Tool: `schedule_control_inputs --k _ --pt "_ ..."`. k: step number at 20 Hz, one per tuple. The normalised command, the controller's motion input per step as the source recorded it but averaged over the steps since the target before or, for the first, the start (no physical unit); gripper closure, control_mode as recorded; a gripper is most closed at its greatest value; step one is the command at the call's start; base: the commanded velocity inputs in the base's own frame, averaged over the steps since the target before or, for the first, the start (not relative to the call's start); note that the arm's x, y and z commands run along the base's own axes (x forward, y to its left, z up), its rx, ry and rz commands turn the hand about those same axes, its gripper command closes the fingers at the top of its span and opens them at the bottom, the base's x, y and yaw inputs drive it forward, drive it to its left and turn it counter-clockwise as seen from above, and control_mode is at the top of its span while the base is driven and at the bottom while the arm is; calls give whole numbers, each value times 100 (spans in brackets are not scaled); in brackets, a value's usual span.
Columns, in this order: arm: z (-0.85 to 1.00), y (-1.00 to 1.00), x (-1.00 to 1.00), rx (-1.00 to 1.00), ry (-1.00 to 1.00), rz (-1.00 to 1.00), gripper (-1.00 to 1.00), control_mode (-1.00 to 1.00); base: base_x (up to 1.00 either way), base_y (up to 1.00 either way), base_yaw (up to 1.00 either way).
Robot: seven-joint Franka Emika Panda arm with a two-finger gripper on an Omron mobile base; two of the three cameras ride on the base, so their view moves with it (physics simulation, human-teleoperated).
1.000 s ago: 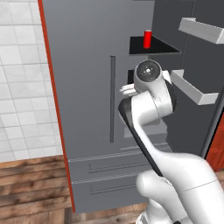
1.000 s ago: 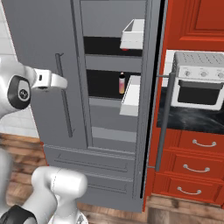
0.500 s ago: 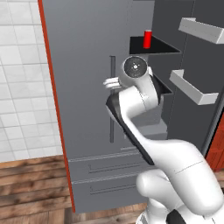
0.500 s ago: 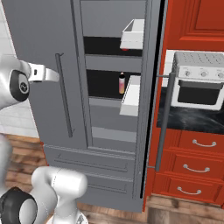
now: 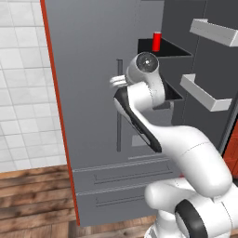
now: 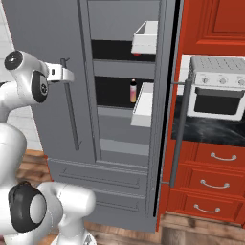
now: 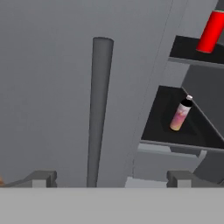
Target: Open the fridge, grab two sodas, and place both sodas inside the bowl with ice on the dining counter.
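Note:
The grey fridge (image 5: 93,69) has its left door shut and its right door swung open. One red soda can (image 5: 157,41) stands on an upper inside shelf and shows at the top right of the hand view (image 7: 211,30). My gripper (image 7: 111,178) is open, facing the left door's long bar handle (image 7: 98,109), which rises between the fingertips (image 7: 41,178) without touching them. In the base views the hand (image 6: 64,72) hovers at the top of that handle (image 6: 72,110). The bowl, the ice and the dining counter are out of view.
A small pink-orange bottle (image 7: 180,114) stands on the shelf below the can. White door bins (image 5: 204,90) jut out from the open right door (image 6: 167,95). Red cabinets with drawers (image 6: 210,184), an oven (image 6: 217,93) and a black worktop (image 6: 206,127) sit to the right.
The arm has swung left and risen a little, bringing the hand up to the top of the left door's handle. The jaws have stayed open.

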Motion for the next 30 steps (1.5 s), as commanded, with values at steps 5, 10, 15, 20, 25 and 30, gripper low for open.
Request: schedule_control_inputs --k 5,10,15,20,25,30 --pt "0 20 30 0 0 0 -100 -100 0 0 0" --pt "0 15 31 1 0 0 -100 -100 0 0 0" --pt "0 0 35 1 0 1 -100 -100 0 0 0" --pt "0 0 28 0 0 0 -100 -100 0 0 0" --pt "-6 1 25 0 0 0 -100 -100 0 0 0" --pt "-9 0 29 0 0 0 -100 -100 0 0 0"
